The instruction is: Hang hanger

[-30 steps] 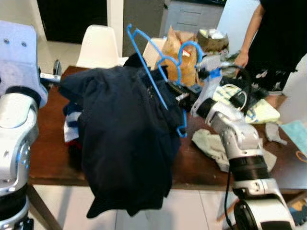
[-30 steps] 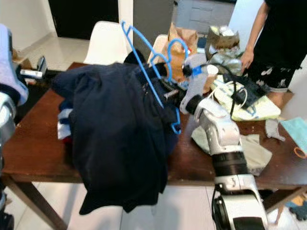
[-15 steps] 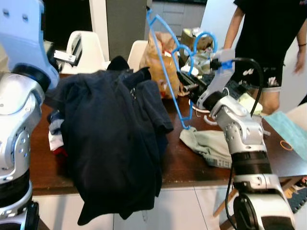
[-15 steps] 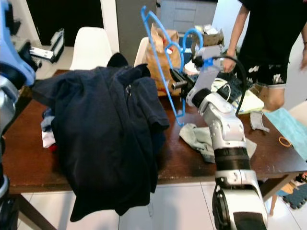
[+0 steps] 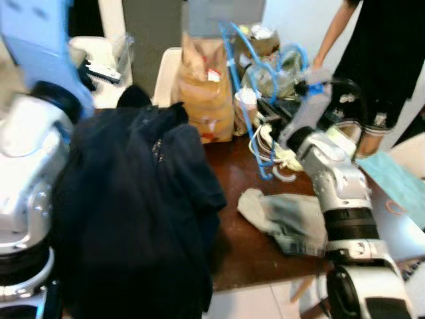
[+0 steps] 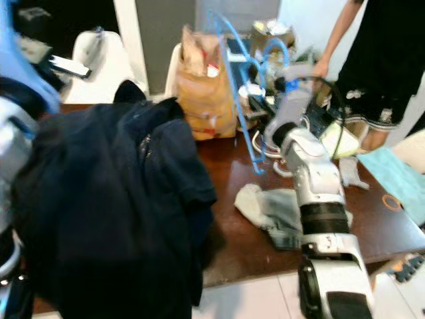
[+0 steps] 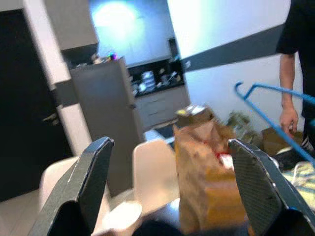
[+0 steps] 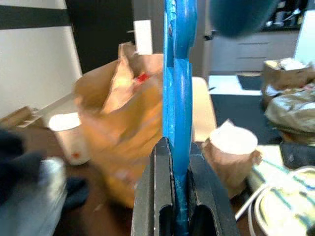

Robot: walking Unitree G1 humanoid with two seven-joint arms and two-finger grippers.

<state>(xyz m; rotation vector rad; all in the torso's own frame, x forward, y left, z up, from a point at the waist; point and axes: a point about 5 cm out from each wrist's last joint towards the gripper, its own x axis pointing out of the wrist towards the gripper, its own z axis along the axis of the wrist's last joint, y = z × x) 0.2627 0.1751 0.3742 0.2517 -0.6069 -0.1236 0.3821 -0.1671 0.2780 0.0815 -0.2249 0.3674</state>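
Dark wooden table (image 5: 232, 179) stood cluttered, views blurred. Nearest, navy garment (image 5: 133, 212) hung over table's front edge beside left arm; left gripper (image 7: 172, 196) spread wide, grasping nothing, raised above garment. Grey cloth (image 5: 282, 216) lay crumpled on table just right of garment. Beyond cloth, right gripper (image 8: 179, 216) clenched on blue hanger (image 5: 249, 100), hanger upright above table, clear of garment. Brown paper bag (image 5: 206, 93) stood at table's far side, white chair (image 6: 99, 60) behind. Person in black (image 5: 378, 60) stood past table's far right corner.
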